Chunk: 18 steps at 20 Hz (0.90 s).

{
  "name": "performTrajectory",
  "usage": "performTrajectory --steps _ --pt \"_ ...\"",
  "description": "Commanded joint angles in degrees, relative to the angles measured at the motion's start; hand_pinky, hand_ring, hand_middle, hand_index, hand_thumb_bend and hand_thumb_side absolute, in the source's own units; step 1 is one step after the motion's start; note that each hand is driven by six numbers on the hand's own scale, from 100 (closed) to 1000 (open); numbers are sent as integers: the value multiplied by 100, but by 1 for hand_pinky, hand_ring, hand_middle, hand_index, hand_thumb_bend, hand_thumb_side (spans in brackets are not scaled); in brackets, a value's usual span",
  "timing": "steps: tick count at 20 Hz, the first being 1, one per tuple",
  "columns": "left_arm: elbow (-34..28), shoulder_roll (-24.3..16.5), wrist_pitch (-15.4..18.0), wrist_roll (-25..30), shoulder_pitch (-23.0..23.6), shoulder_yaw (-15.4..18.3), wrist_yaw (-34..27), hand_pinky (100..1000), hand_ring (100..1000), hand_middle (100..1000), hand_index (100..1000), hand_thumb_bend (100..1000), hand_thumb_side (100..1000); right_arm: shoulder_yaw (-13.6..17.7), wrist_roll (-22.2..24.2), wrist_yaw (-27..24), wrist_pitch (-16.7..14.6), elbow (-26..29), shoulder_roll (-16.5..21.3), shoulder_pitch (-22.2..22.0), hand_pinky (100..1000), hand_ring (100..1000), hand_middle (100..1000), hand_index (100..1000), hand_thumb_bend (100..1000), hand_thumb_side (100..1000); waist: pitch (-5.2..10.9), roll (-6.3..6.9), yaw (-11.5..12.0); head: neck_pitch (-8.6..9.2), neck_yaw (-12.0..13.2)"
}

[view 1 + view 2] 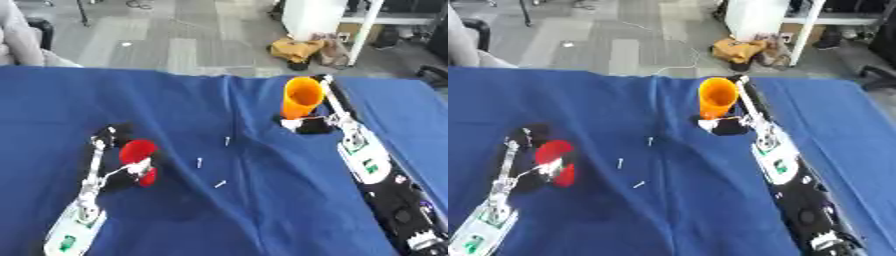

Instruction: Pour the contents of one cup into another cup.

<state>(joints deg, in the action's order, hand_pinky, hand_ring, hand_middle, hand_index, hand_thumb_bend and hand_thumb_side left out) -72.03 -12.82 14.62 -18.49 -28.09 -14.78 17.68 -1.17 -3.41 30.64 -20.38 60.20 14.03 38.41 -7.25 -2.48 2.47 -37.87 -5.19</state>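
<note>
The left hand (131, 167) is curling round the tilted red cup (138, 152); the right hand (308, 123) is clasping the upright orange cup (302, 96). Small white bits (199, 162) are lying between them on the blue-clothed counter (262, 210).

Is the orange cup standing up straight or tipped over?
Standing up. The orange plastic cup is held base-down above the blue tablecloth, mouth facing up, with the right hand at its base. Nothing can be seen inside.
</note>
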Motion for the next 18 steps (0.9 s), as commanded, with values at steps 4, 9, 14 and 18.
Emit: performTrajectory --steps 4,9,14,18 --pt "-838 -229 -208 81 25 82 -226 646 636 667 763 906 599 -69 205 -95 -116 -173 -84 34 515 201 139 289 565 100 61 99 51 64 -74" --pt "-1509 -276 -511 233 79 83 -630 650 644 673 768 864 702 -197 383 73 -228 -330 -316 19 531 217 155 301 620 100 48 186 118 52 -178" --pt "-2017 -307 -706 345 172 97 -787 652 643 673 770 851 738 -327 565 628 -479 -386 -436 -61 667 436 353 479 839 237 37 194 125 35 -208" --pt "-2121 -340 -784 396 262 111 -796 652 641 671 769 849 750 -322 660 951 -665 -392 -455 -184 866 673 591 765 1000 541 34 176 111 21 -200"
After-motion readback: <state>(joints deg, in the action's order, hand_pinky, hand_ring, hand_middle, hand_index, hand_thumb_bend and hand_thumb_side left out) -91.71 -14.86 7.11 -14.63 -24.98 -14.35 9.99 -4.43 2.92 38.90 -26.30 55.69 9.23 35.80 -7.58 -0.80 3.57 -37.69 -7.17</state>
